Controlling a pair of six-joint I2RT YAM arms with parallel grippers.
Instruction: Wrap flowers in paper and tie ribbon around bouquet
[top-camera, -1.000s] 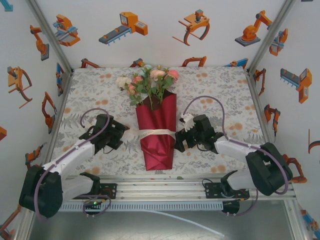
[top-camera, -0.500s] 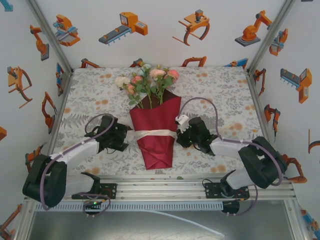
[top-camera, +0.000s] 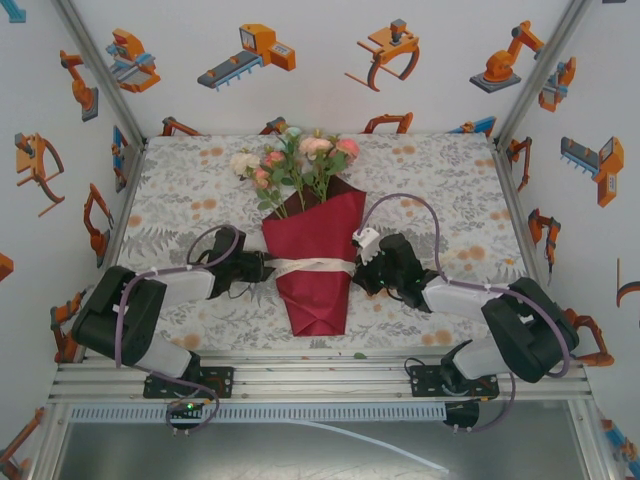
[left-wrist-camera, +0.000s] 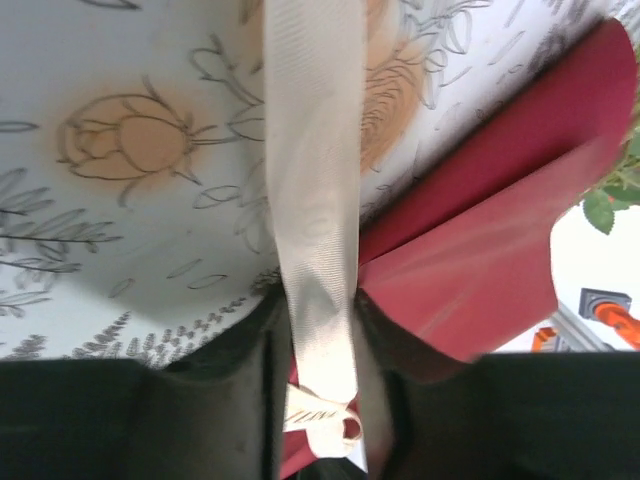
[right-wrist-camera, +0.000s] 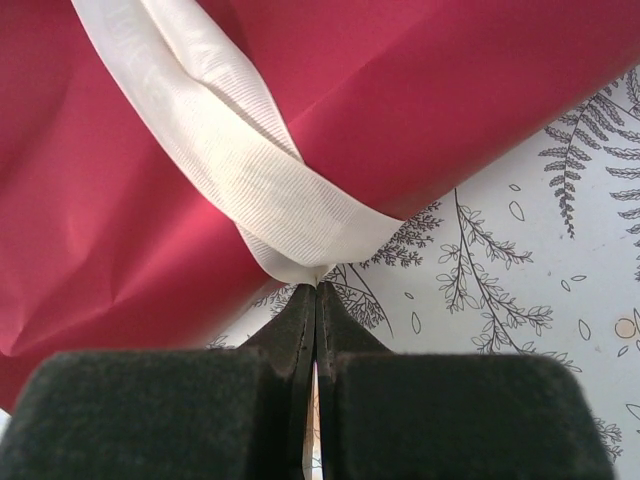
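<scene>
Burgundy paper (top-camera: 318, 235) wraps the bouquet (top-camera: 312, 215), lying mid-worktop (top-camera: 190, 205): flowers (top-camera: 300, 160) at 12 o'clock, tip at 6, cream ribbon (top-camera: 312, 266) across the waist. At 3 o'clock the right claw (top-camera: 358, 272) is pinched tight on one ribbon end. At 9 o'clock the left claw (top-camera: 262, 268) stands narrow with the other end running between its fingers; can't tell if it's clamped. Risks: uneven pull drags or rolls the bouquet sideways; a loose left grip lets the ribbon slip out; too much tension creases the paper or pops the wrap open.
</scene>
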